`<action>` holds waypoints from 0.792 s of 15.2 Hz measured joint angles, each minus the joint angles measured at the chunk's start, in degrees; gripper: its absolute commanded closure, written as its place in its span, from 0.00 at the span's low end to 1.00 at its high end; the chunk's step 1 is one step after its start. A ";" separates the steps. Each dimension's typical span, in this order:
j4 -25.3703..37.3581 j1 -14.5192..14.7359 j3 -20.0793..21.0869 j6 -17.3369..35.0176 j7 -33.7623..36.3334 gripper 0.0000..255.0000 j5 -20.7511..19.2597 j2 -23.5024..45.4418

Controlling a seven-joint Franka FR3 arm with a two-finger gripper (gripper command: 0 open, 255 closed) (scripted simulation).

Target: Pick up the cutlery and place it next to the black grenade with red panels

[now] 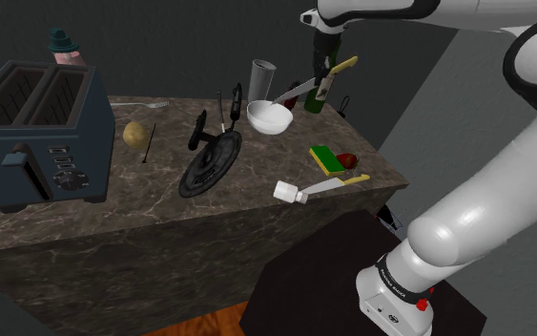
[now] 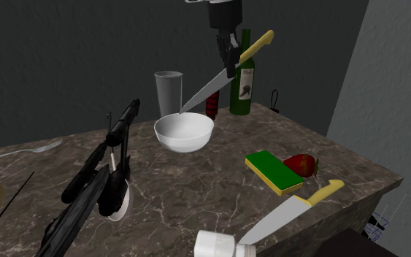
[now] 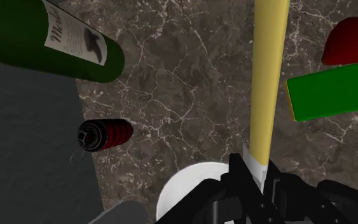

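In the second exterior view the bowl (image 2: 184,132) sits mid-counter (image 2: 196,191), with the glass (image 2: 168,91) at its 12 o'clock, the grenade (image 2: 212,104) at 1 and the bottle (image 2: 243,84) at 2, just beside the grenade. The block (image 2: 273,171) lies at the bowl's 4 o'clock, the strawberry (image 2: 301,164) just beside it at its 2 o'clock. The knife (image 2: 218,82) hangs in the gripper (image 2: 231,66) above the counter by the bowl.

Veined marble counter (image 2: 196,190), glossy glass bottle (image 2: 243,82)
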 measured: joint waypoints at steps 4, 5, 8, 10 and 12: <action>7.89 -2.01 -1.89 -0.47 -4.08 1.00 -0.45 6.56; 9.99 -2.61 -2.38 -0.95 -5.31 1.00 -0.42 7.95; 13.62 -3.48 -3.08 -1.30 -7.06 1.00 -0.44 10.85; 13.07 -3.66 -3.20 -0.27 -7.15 1.00 -0.49 11.29; 11.72 -3.68 -3.22 1.18 -6.83 1.00 -0.60 11.42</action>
